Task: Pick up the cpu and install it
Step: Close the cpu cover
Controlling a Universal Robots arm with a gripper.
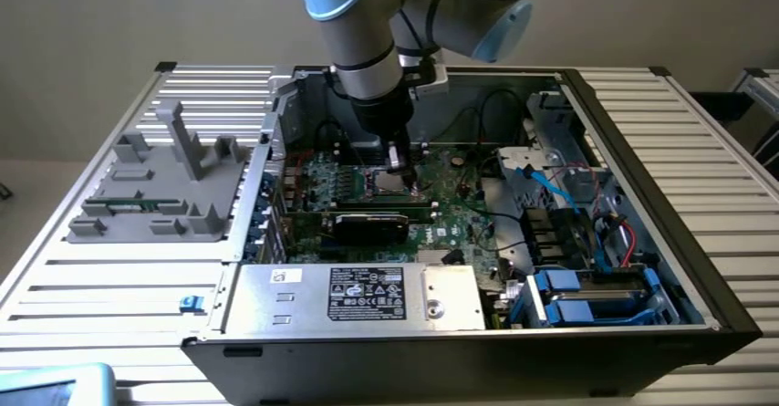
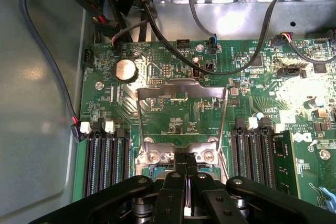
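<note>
An open computer case (image 1: 487, 356) is seen lying on a slatted metal counter (image 1: 98, 287), with a grey power supply (image 1: 353, 292) at its near side and a green motherboard (image 1: 461, 213) exposed inside. The arm is reached down into the case, and the tool (image 1: 397, 161) is held directly over the processor socket in the middle of the board. The cpu (image 1: 389, 185) is made out as a pale, shiny square at that socket, just beneath the tool. In the wrist view the tool (image 2: 185, 167) is shown with its black fingertips drawn together, almost touching; nothing is pinched between them. The socket's metal hold-down frame (image 2: 181, 90) is swung up and open beyond the fingers, and black memory slots (image 2: 107, 156) are ranged on either side of the socket. A round silver coin cell (image 2: 126, 69) is set farther up the board. A grey moulded fixture (image 1: 159, 187) is placed on the counter at the exterior view's left, beside the case.
</note>
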